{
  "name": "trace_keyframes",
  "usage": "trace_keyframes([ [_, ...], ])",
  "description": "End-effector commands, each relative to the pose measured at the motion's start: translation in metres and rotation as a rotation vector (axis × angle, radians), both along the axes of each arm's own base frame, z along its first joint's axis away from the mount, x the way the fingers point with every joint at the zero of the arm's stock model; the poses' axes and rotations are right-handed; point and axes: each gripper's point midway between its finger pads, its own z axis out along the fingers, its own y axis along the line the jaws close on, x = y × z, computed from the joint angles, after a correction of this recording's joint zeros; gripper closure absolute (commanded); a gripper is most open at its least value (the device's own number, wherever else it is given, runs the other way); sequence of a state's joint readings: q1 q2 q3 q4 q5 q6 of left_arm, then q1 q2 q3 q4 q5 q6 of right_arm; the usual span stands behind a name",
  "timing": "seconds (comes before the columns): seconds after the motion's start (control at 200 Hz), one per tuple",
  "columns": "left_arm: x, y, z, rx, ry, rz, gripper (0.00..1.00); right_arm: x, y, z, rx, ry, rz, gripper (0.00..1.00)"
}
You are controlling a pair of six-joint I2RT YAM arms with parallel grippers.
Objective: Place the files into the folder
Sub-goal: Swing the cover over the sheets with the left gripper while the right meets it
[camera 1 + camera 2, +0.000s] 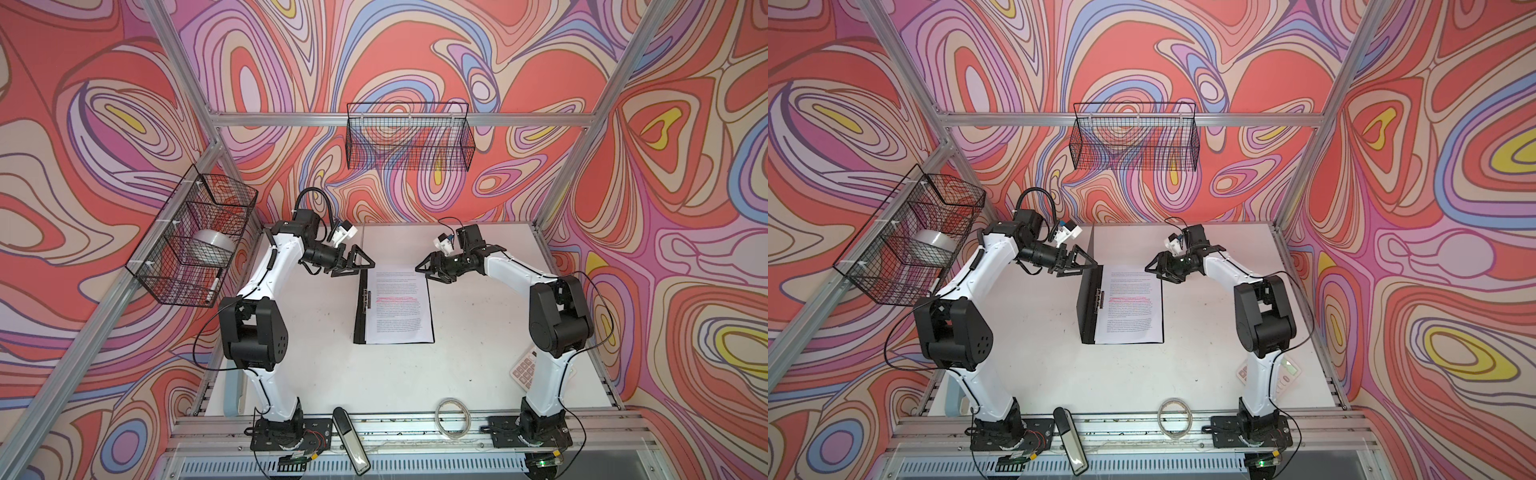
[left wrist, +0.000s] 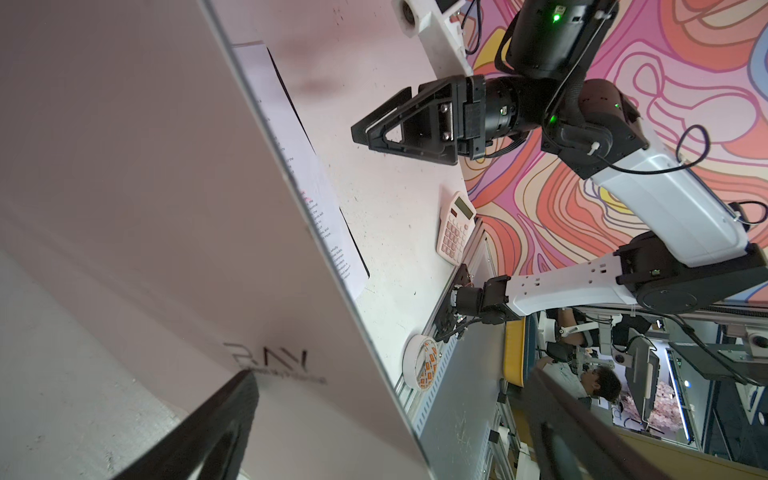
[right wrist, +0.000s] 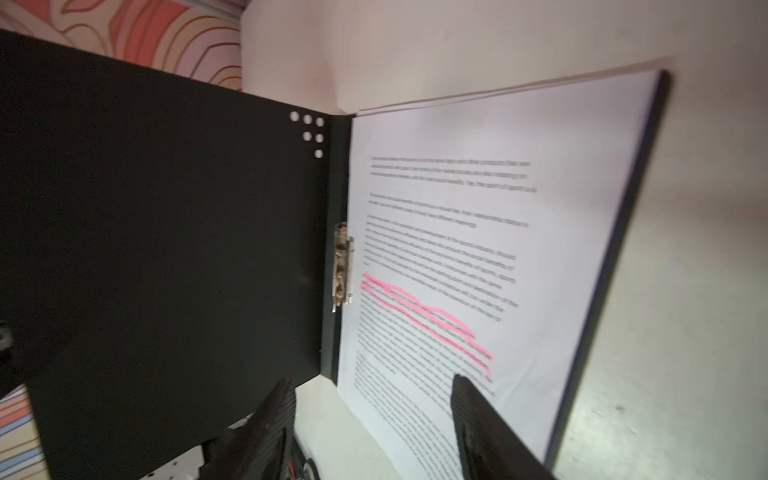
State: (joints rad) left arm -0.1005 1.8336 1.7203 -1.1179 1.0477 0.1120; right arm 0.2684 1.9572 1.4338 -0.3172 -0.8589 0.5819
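The folder (image 1: pixel 360 307) (image 1: pixel 1090 307) lies open mid-table, its cover standing nearly upright on the left side. The files (image 1: pixel 399 307) (image 1: pixel 1129 307), white printed sheets with pink highlighted lines, rest flat on its right half beside the metal spine clip (image 3: pixel 343 266). My left gripper (image 1: pixel 365 266) (image 2: pixel 392 374) is open at the cover's far top corner; the "RAY" cover (image 2: pixel 166 208) has its edge running between the spread fingers. My right gripper (image 1: pixel 420 270) (image 3: pixel 372 379) hovers open over the files' (image 3: pixel 478 216) far right corner, holding nothing.
A pink-keyed calculator (image 1: pixel 524 370) (image 2: pixel 455 228) sits by the right arm's base. A coiled ring (image 1: pixel 452 417) and a black oblong object (image 1: pixel 351 440) lie on the front rail. Wire baskets hang on the left wall (image 1: pixel 193 237) and back wall (image 1: pixel 409 137).
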Motion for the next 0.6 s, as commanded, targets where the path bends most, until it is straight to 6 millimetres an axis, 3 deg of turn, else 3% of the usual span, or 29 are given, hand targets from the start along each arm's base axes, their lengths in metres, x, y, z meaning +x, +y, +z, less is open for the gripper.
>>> trace_keyframes([
  [0.0, 0.000, -0.006, 0.014, -0.005, -0.041, -0.008, 0.00, -0.005, 0.023, 0.046, 0.218, -0.041, 0.083, 0.36],
  [0.275, 0.002, -0.018, 0.014, -0.011, -0.040, -0.025, 0.00, -0.008, 0.052, 0.066, 0.371, -0.039, 0.176, 0.35],
  [0.596, -0.002, -0.026, 0.011, -0.019, -0.032, -0.054, 0.00, -0.007, 0.068, 0.076, 0.453, -0.036, 0.211, 0.35],
])
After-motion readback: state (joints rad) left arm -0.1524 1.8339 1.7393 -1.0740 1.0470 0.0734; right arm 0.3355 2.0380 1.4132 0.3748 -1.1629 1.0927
